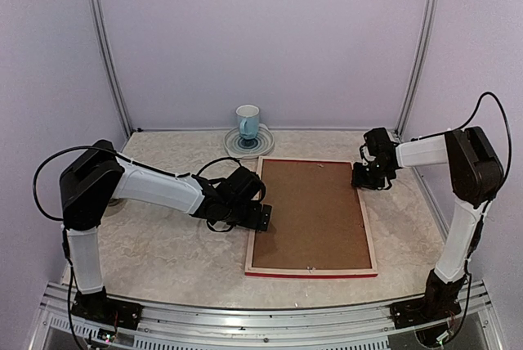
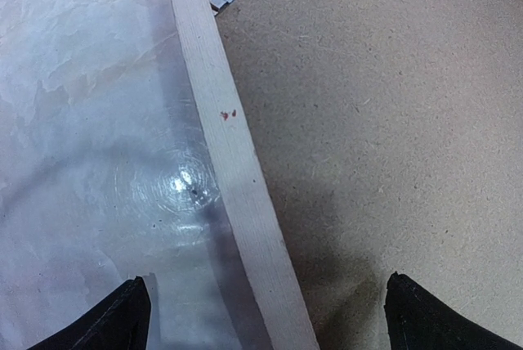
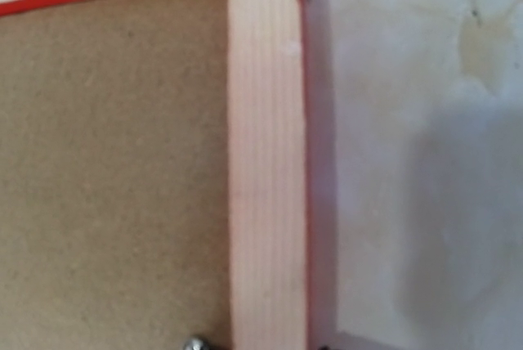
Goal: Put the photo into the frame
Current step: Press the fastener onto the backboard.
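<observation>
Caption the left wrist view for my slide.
Open left hand poised over the frame's pale wood rail, beside the brown backing board.

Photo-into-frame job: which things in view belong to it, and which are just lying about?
Belongs to the job: the frame, lying reverse side up; the brown backing board sitting in it; the left hand, open over its left rail; the right hand at its far right corner. No photo shows.
Lying about: the cup on its saucer, beyond the frame's far edge.
</observation>
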{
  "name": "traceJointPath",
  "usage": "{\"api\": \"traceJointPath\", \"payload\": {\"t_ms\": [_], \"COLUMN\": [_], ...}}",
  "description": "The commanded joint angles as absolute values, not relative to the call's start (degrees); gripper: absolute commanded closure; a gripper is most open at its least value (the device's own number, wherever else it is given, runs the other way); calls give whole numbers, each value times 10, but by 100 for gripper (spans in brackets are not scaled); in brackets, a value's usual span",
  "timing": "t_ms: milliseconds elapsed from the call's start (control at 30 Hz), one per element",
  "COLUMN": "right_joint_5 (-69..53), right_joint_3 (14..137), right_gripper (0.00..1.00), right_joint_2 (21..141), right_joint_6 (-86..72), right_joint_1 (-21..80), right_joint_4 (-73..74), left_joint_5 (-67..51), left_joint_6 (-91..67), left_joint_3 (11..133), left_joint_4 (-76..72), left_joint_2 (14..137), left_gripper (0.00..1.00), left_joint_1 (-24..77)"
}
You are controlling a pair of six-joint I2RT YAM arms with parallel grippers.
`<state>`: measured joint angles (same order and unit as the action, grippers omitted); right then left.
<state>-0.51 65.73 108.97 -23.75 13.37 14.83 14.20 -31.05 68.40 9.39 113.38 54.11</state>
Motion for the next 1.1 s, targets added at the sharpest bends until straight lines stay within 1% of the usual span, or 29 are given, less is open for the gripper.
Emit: {"api": "traceJointPath", "payload": {"t_ms": [0,233,433,600,733,833,933,1033,1067], "right_joint_5": [46,58,46,44,40,33,26,12,8], "right_joint_3": [627,628,637,647,653,653,652,652,653], "right_gripper": [71,73,74,81,85,86,82,64,60], "right_joint_2": [1097,1092,1093,1088,1091,1090,1084,1073,1069], "right_joint_6": [-237,-233,-236,-232,-230,-229,-229,-229,-228], "right_joint_1": [128,128,128,128,128,128,128,128,128], "right_joint_4": [180,181,177,176,180,177,178,178,179], "left_joint_5": [142,141,140,142,140,140,140,140,140], "left_joint_6": [-309,-311,-312,-312,-312,-312,-312,-313,-313], "left_joint_3": [692,689,685,684,684,683,681,680,680], "left_joint_4": [90,87,86,86,85,85,85,84,84], "left_joint_2": [1145,1146,1147,1147,1148,1148,1148,1147,1148], "left_gripper": [1,1,1,1,1,1,1,1,1], "left_joint_1": [544,544,544,544,544,544,544,544,544]}}
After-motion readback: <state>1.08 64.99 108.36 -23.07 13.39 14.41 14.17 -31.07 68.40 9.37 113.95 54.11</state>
